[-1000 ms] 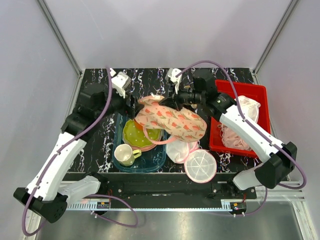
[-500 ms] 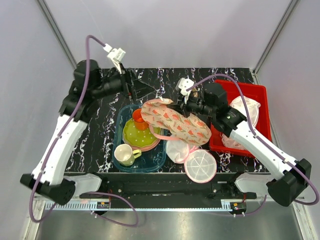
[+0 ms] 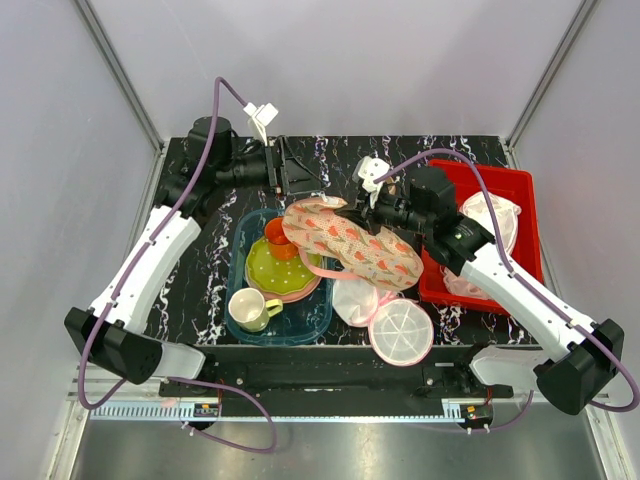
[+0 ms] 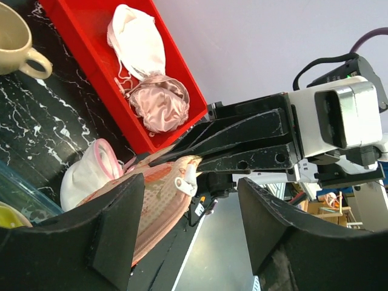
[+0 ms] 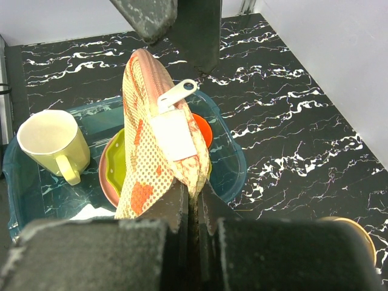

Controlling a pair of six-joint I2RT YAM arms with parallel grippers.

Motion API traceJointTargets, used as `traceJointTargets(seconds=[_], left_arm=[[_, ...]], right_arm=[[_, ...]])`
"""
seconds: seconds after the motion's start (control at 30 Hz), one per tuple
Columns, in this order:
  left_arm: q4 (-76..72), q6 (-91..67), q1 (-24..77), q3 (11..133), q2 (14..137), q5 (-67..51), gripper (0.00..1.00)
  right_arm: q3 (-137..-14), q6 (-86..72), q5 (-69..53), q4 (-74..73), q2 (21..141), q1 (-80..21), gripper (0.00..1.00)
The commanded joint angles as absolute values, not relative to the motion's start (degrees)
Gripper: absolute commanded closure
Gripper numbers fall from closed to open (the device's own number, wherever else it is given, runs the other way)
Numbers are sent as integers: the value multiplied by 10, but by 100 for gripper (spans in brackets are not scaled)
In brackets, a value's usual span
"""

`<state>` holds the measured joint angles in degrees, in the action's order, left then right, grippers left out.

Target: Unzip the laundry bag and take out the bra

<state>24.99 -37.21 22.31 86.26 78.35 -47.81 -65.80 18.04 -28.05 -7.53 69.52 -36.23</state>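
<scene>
Peach laundry bag [image 3: 352,243], pinched by right tool [image 3: 350,211], hangs over plates [image 3: 262,272] and tray [image 3: 238,262].

Matt printed woven cloth: laundry bag [image 3: 350,240]. Soft cloth, faint satin sheen: bra [image 4: 160,103]. Smooth glossy plastic: red bin [image 3: 505,180]. Smooth translucent plastic: tray [image 3: 318,318]. Glossy black marble-pattern top: table [image 3: 200,270]. Shiny glazed finish: mug [image 3: 250,310].

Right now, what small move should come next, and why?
Probably ease the open left tool forward and close it on the white zipper pull. The right tool is shut on the end of the laundry bag, holding it up, and the pull sticks out free just ahead of the left tool.
</scene>
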Motion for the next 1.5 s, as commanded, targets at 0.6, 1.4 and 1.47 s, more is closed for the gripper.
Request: traceJointTargets(seconds=[0.6,1.4,1.47], left_arm=[[200,-392,243,867,784,-519,48],[213,-373,249,856,803,-522,52],[209,-374,250,855,802,-524,57]], right_arm=[[-672,182,-298,-55,692,-366,100],[-678,176,-308,-59,696,-367,100],[-679,175,-308,-61,698,-367,100]])
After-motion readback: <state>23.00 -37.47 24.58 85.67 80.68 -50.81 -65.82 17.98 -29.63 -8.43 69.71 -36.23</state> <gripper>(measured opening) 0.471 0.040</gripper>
